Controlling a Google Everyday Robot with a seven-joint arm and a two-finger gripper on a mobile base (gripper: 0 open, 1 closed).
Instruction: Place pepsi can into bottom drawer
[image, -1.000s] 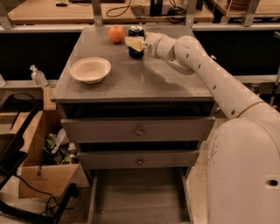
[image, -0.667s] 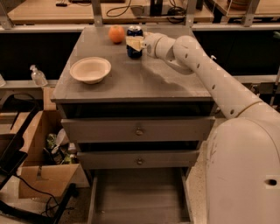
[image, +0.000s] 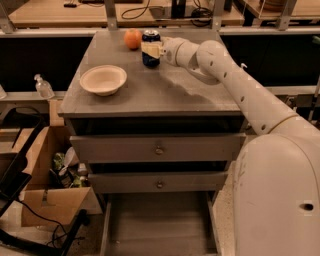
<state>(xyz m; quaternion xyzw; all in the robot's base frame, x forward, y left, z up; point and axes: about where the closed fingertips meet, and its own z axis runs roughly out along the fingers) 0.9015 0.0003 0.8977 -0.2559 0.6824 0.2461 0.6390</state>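
The pepsi can (image: 150, 61), dark blue with a silver top, stands upright at the back of the grey cabinet top (image: 165, 95), just right of the orange fruit (image: 132, 38). My gripper (image: 151, 50) reaches in from the right and is closed around the can's middle; one pale finger (image: 150, 50) crosses its front. The can's base still looks level with the cabinet top. The bottom drawer (image: 160, 220) is pulled out below, a wide shallow grey tray with nothing in it.
A cream bowl (image: 103, 79) sits on the cabinet top at the left. Two upper drawers with round knobs (image: 159, 149) are shut. A cardboard box (image: 47, 200) with clutter and cables stands on the floor at the left. My white arm and base (image: 280, 180) fill the right.
The gripper and can have shifted very slightly to the left; nothing else has moved.
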